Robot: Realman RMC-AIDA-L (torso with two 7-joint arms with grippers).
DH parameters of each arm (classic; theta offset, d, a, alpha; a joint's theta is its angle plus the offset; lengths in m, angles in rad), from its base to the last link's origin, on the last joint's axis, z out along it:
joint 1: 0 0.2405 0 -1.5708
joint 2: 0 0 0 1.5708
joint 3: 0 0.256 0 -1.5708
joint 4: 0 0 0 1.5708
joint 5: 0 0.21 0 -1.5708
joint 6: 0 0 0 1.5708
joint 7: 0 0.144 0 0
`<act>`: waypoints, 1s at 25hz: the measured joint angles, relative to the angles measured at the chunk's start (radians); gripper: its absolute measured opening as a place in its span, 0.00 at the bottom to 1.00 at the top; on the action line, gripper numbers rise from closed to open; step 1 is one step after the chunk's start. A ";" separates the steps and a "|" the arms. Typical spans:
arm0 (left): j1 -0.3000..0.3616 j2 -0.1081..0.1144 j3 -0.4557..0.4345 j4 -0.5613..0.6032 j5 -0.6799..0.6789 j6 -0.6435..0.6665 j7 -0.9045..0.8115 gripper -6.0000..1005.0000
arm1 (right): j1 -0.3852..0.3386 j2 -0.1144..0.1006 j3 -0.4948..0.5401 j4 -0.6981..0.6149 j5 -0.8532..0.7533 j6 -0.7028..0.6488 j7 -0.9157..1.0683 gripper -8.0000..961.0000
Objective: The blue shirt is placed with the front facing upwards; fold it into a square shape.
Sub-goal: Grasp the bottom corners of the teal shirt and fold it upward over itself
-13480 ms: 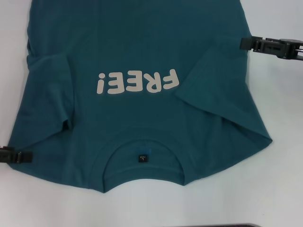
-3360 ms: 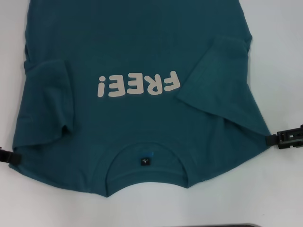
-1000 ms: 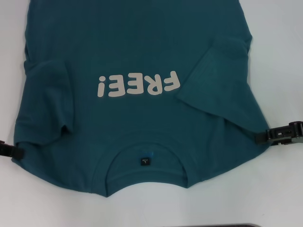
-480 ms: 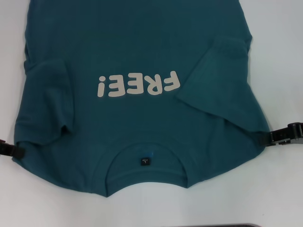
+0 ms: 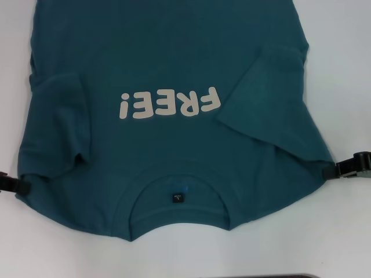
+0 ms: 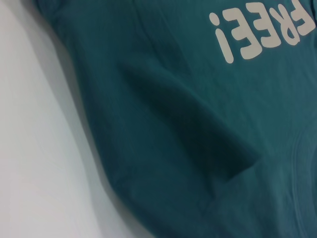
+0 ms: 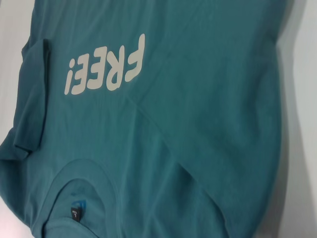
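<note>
The blue shirt (image 5: 174,58) lies print-up on the white counter (image 5: 348,243); left pincer (image 5: 13,185) and right pincer (image 5: 348,169) touch its shoulder corners, the left grips the cloth, the right's grip cannot be told

Your head camera looks steeply down on the large teal-blue cotton T-shirt (image 5: 174,52), collar at 6 o'clock. Both wrist cameras hang close above its shoulders, angled inward; all three views share the off-white "FREE!" chest print (image 5: 169,102).
</note>
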 joint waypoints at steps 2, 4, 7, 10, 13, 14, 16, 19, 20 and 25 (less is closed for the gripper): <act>0.000 0.000 0.000 0.007 0.000 -0.003 0.002 0.04 | -0.004 -0.001 0.001 -0.010 0.000 -0.003 -0.013 0.09; 0.002 0.000 0.000 0.009 0.000 0.000 0.006 0.04 | -0.010 -0.003 0.002 -0.026 0.000 -0.007 -0.034 0.06; 0.007 0.008 0.001 0.011 0.002 0.017 0.013 0.04 | -0.026 -0.003 0.005 -0.041 0.002 -0.006 -0.065 0.04; 0.011 0.019 0.001 0.017 0.002 0.035 0.015 0.04 | -0.047 -0.003 0.011 -0.044 0.007 0.001 -0.094 0.04; 0.020 0.027 0.002 0.018 0.003 0.060 0.030 0.04 | -0.068 -0.004 0.018 -0.045 0.010 0.012 -0.121 0.04; 0.022 0.029 0.002 0.018 0.003 0.066 0.036 0.04 | -0.073 -0.005 0.024 -0.046 0.010 0.019 -0.131 0.04; 0.028 0.035 0.002 0.024 0.003 0.076 0.045 0.04 | -0.087 -0.010 0.044 -0.046 0.010 0.033 -0.151 0.04; 0.037 0.044 0.002 0.040 0.003 0.088 0.053 0.04 | -0.107 -0.017 0.072 -0.044 0.011 0.052 -0.170 0.04; 0.042 0.046 0.002 0.044 0.003 0.090 0.056 0.04 | -0.113 -0.019 0.081 -0.042 0.011 0.057 -0.175 0.04; 0.069 0.047 -0.002 0.046 0.003 0.098 0.072 0.04 | -0.146 -0.027 0.121 -0.038 0.011 0.077 -0.195 0.04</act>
